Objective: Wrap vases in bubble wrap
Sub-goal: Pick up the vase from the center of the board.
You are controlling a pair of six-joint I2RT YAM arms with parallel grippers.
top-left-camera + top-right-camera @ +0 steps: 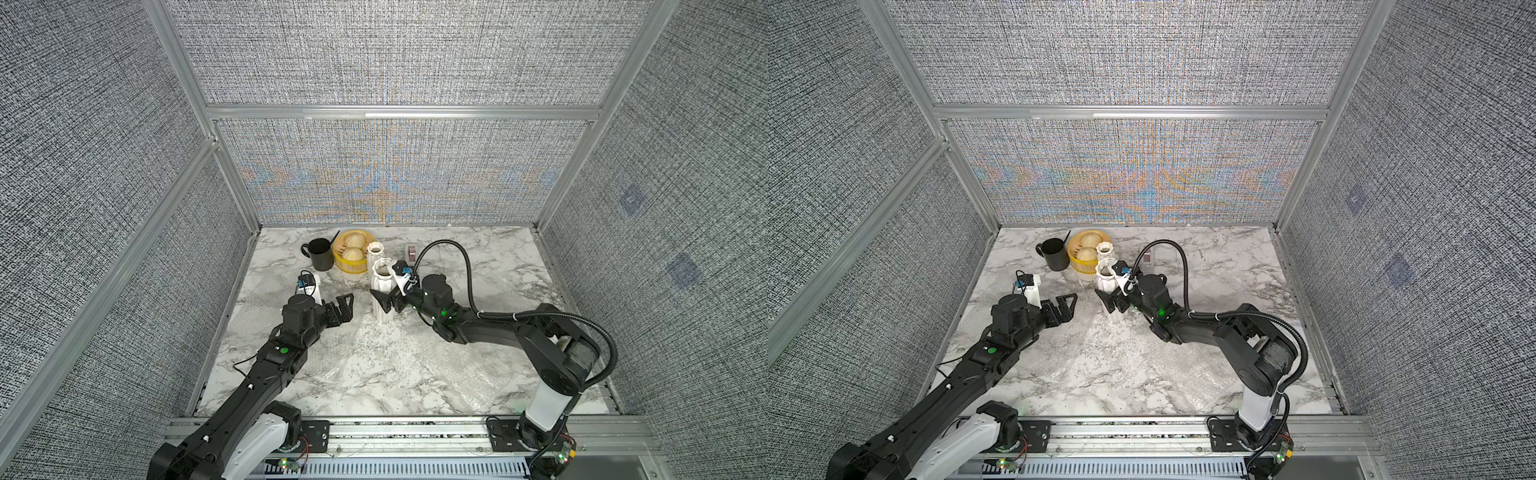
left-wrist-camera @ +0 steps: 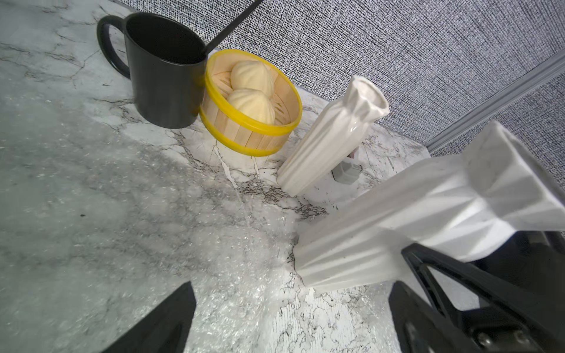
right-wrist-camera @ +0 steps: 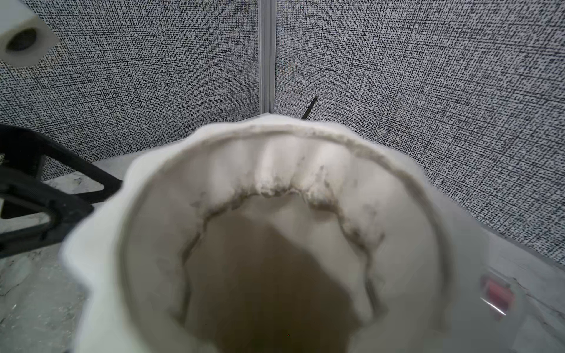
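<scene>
On the bubble wrap (image 1: 374, 365) the larger vase (image 1: 379, 286), likely stiff, slick and breakable, wants holding at its waist, flanked by the wide-open right gripper (image 1: 386, 301); left gripper (image 1: 340, 307) gapes empty

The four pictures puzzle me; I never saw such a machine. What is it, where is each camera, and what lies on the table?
Two black robot arms work at a marble table. Two pictures look down from above; two come from cameras on the wrists. The left hand is open and empty. The open right hand reaches around the larger white ribbed ceramic vase, upright on clear bubble wrap. Behind stand a smaller white ribbed vase, a black mug and a yellow-rimmed steamer basket holding buns.
</scene>
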